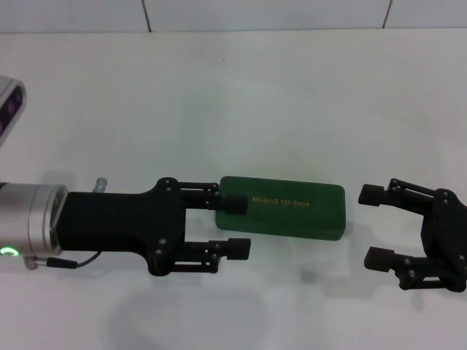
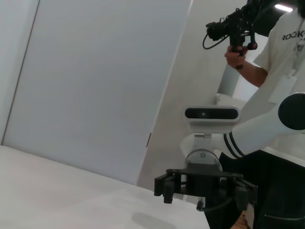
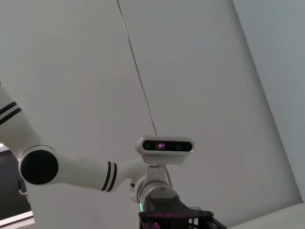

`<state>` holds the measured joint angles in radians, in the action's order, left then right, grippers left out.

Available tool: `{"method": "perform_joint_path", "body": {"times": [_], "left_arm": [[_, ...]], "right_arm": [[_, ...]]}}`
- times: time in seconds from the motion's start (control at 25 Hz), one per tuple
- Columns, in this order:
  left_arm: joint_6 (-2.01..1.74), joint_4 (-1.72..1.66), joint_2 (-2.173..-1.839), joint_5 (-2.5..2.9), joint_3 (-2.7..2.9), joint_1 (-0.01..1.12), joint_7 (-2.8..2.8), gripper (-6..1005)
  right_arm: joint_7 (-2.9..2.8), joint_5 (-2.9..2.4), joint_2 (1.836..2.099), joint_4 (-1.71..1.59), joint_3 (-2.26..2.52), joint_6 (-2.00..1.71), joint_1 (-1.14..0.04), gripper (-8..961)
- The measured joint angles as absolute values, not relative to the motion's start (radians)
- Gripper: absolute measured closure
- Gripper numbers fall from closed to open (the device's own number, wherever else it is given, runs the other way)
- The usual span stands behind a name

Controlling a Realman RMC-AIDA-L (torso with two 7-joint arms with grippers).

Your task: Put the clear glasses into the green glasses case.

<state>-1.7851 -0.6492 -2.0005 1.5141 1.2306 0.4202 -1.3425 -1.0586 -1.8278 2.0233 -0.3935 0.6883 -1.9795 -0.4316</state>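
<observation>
Green glasses case (image 1: 288,208) lies closed between spread left gripper (image 1: 238,226) and right gripper (image 1: 373,226).

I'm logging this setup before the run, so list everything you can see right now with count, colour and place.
green glasses case: one, dark green with gold lettering, lid shut, lying on the table centre, between the two grippers.
clear glasses: none visible in any view.
table: one, white, fills the head view.
wall: white tiled, behind the table's far edge.
person: one, white T-shirt, holding a black camera rig, seen in the left wrist view behind the robot.
left gripper: one, black, open, at the case's left end.
right gripper: one, black, open, just right of the case.
</observation>
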Motion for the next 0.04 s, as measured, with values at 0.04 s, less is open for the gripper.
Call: {"method": "perform_joint_path", "body": {"times": [0.04], "left_arm": [[-1.785, -0.65, -2.0, 1.514, 1.228, 0.42, -1.343, 355]], "right_arm": [[-1.058, -1.828, 2.023, -0.392, 0.688, -1.979, -0.432, 81]]}}
